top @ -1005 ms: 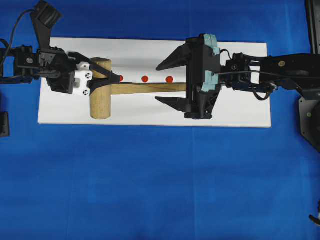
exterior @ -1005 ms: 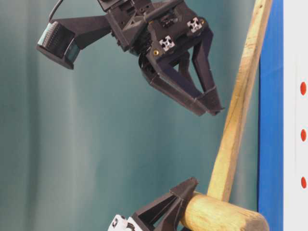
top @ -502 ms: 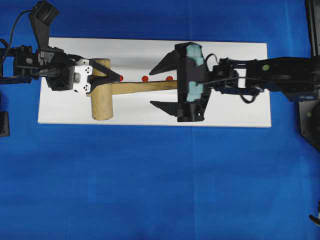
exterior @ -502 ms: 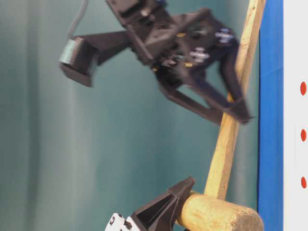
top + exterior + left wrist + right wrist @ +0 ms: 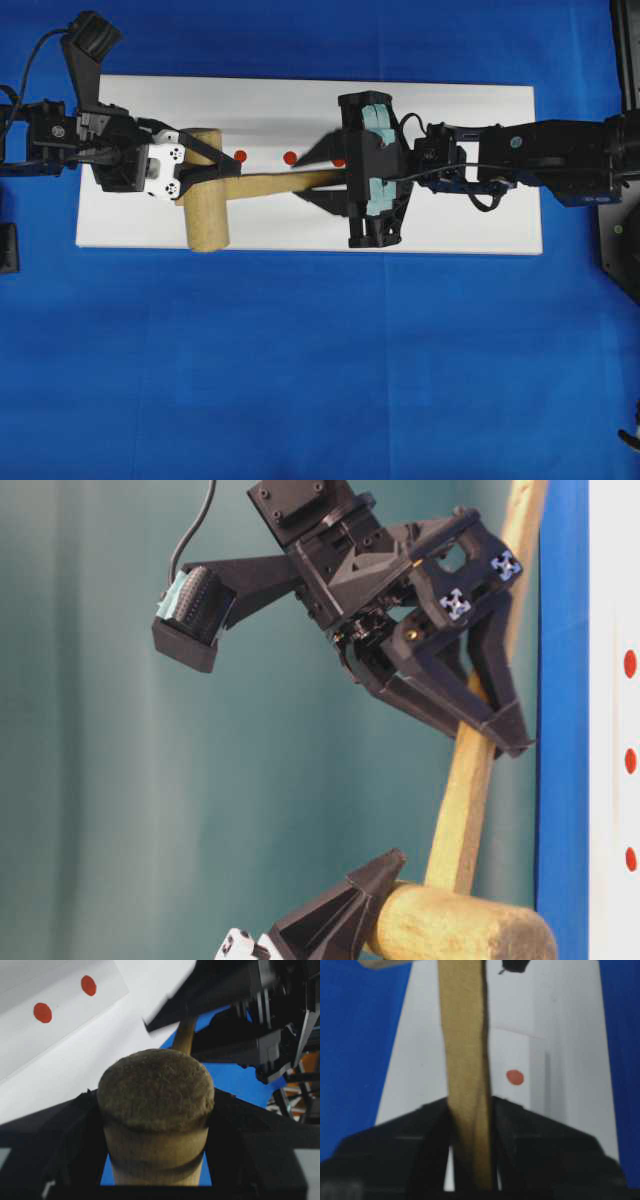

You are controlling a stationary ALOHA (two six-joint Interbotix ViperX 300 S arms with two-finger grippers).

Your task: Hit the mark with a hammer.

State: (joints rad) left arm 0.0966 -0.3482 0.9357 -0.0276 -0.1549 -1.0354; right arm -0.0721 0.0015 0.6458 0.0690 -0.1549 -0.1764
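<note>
Overhead view lays out the whole scene: a white rectangular block [image 5: 300,100] on a blue cloth [image 5: 320,370], three red dots in a row, and the mark [image 5: 290,157] as the middle one, just at 12 o'clock from the handle of the hammer [image 5: 205,205]. From above, the third dot is mostly hidden under the right gripper [image 5: 312,178], whose black fingers are pinched onto the flat, pale wooden handle. The right wrist view confirms that grip, with the handle running up between both pads and one red dot at 3 o'clock of it. The left gripper [image 5: 212,168] clasps the thick cylindrical head; the left wrist view shows the head's rough, fibrous end face. The table-level view alone shows the handle tilted clear of the block.
</note>
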